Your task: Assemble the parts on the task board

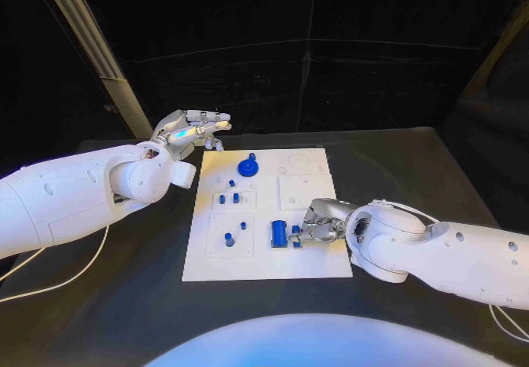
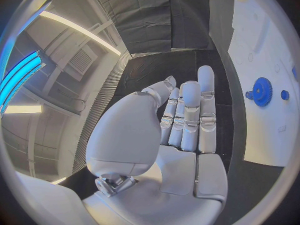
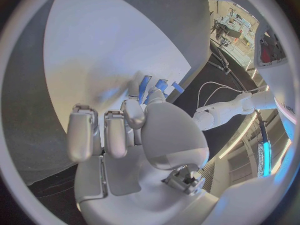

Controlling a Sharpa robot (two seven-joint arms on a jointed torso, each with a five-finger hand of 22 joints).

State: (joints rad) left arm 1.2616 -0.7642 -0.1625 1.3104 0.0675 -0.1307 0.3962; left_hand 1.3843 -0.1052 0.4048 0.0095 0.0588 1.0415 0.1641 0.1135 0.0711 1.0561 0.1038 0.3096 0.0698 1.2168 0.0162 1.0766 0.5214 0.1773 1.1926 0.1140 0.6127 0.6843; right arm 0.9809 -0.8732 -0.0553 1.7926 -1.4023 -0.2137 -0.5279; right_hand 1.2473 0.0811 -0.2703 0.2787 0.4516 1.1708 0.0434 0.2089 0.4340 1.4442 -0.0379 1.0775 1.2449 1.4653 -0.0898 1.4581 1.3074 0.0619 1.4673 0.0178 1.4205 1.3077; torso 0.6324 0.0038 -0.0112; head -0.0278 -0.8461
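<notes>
Task board (image 1: 312,260): one white rectangular plate, lying flat in the middle of the black surface (image 1: 419,164), long side running from the near edge toward the far edge; shallow square recesses and small round holes mark its face. Blue parts on it, as far as they can be told apart: one gear (image 1: 248,167) with a raised hub, near the far edge of the board, also seen from the left wrist (image 2: 260,91) with a small round blue piece just beside it; one small peg (image 1: 232,183) just nearer than the gear; two short pegs (image 1: 228,199) side by side in a recess at the board's left side; two more pegs (image 1: 229,239), one small and one taller, in the near-left recess; one upright rectangular block (image 1: 279,233) toward the near middle; one further blue piece (image 1: 296,236) just beside the block, seen at the fingertips of the right hand. Exact count of the smallest pieces cannot be settled. Left hand (image 1: 196,128): one, raised off the far-left corner of the board, fingers straight and close together, holding nothing (image 2: 187,117). Right hand (image 1: 319,222): one, raised well above the near-right part of the board, fingers curled toward the blue pieces (image 3: 134,120); whether it actually grips one cannot be told.
</notes>
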